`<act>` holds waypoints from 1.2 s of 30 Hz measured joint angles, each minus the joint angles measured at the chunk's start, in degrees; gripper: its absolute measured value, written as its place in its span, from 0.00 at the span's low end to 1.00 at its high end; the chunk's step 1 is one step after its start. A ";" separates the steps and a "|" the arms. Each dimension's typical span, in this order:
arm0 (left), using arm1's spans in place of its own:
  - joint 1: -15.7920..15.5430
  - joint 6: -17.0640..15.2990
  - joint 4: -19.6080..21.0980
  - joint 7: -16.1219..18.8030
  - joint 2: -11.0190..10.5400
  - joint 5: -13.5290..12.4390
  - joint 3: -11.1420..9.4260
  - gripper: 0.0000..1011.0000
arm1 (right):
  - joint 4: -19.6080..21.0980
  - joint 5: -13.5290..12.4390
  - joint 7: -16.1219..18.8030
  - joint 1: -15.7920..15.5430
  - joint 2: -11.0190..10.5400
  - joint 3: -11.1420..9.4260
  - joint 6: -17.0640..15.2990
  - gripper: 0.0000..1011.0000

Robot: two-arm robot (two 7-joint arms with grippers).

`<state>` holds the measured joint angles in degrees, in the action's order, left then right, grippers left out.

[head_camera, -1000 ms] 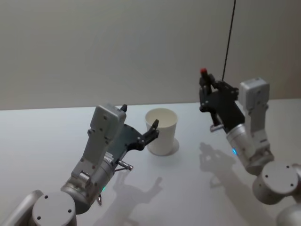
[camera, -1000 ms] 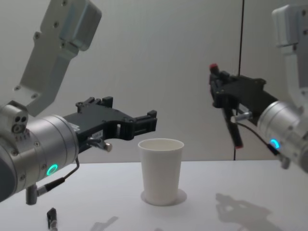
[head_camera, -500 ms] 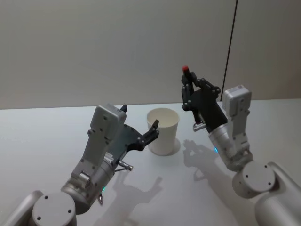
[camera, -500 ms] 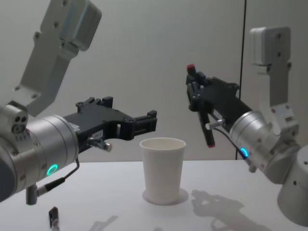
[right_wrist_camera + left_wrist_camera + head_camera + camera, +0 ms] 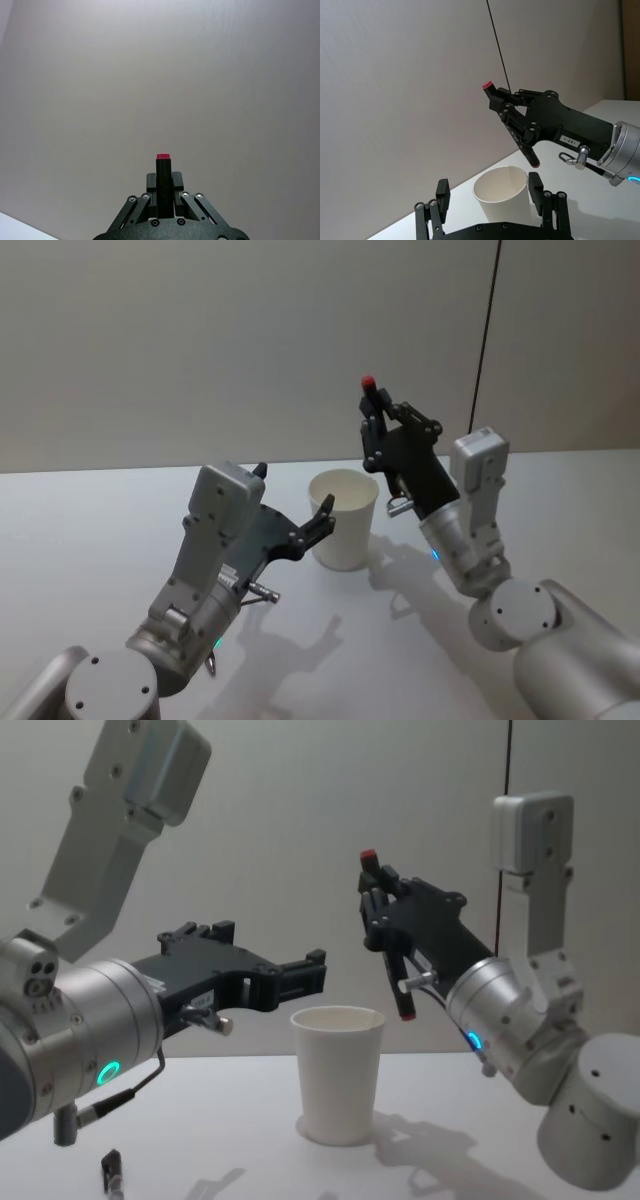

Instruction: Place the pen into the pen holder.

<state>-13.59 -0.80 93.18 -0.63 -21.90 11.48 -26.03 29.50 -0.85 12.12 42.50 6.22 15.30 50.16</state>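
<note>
Right pincer (image 5: 378, 905) clamps the pen (image 5: 527, 152) tip-down at the pen holder's (image 5: 345, 525) 1 o'clock, still approaching; left pincer (image 5: 295, 490) idles open at 9 o'clock.

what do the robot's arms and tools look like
Both arms are silver-grey with round joints and a pale boxy housing by each wrist. The left tool and right tool are black linkages with small screws. Each wrist has a cyan light and a thin cable with a metal plug; the right tool bears a white label.

The pale table (image 5: 90, 530) carries one pen holder (image 5: 343, 522), standing upright.
</note>
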 joint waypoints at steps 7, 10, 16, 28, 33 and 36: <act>0.00 0.00 0.00 0.00 0.00 0.00 0.00 0.99 | -6.83 -0.64 0.95 3.54 1.34 0.08 4.85 0.16; 0.00 0.00 0.00 0.00 0.00 0.00 0.00 0.99 | -9.40 -1.07 1.50 4.90 1.84 -0.05 6.52 0.16; 0.00 0.00 0.00 0.00 0.00 0.00 0.00 0.99 | -13.74 -1.93 2.71 7.28 2.72 -0.42 9.37 0.16; 0.00 0.00 0.00 0.00 0.00 0.00 0.00 0.99 | -19.65 -3.56 4.99 10.59 3.96 -1.55 12.03 0.16; 0.00 0.00 0.00 0.00 0.00 0.00 0.00 0.99 | -21.20 -4.41 6.23 11.40 4.33 -2.20 12.13 0.16; 0.00 0.00 0.00 0.00 0.00 0.00 0.00 0.99 | -22.03 -4.96 7.21 11.84 4.55 -2.71 11.89 0.16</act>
<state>-13.59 -0.80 93.17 -0.63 -21.89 11.48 -26.02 7.47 -5.80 19.33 54.33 10.77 12.60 62.05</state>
